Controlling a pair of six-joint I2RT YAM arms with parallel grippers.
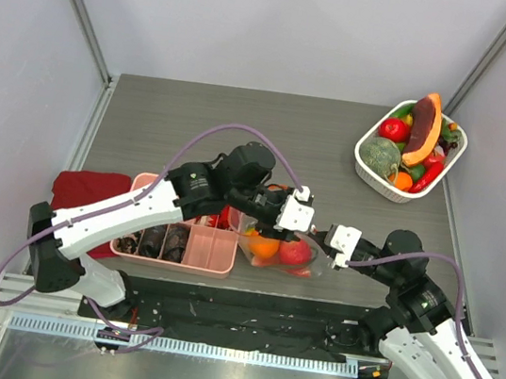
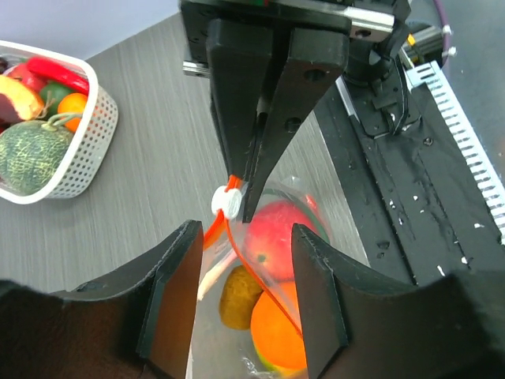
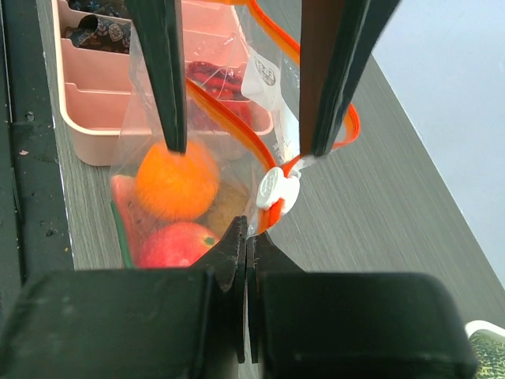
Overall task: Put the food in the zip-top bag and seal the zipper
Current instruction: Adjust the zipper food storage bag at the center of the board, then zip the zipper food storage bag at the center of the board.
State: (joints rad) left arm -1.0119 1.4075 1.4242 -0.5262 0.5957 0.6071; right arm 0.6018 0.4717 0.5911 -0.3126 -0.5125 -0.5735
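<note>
Several fruits [image 3: 175, 180] sag in a limp, likely slippery bag [image 3: 221, 150]; right fingers [image 3: 233, 257] pinch its firmer zipper [image 3: 221, 117], left fingers [image 2: 170, 300] spread around it.

The zip-top bag [image 3: 229, 170] is clear, its zipper [image 3: 229, 122] orange-red with a white slider [image 3: 278, 188]. Through the plastic show an orange fruit [image 3: 175, 180], a red fruit [image 3: 177, 246] and a dull brownish-yellow fruit [image 2: 237, 296]. The compartment tray [image 1: 214, 260] is pink, the latticed basket [image 1: 370, 169] white, the cloth [image 1: 82, 188] dark red, and the table [image 1: 177, 121] grey with a streaked wood grain. The left gripper [image 2: 245, 230] and right gripper [image 3: 246, 227] are black. The left arm [image 1: 125, 213] and right arm [image 1: 442, 356] are white with black joints, and the cable [image 1: 243, 129] is purple.
</note>
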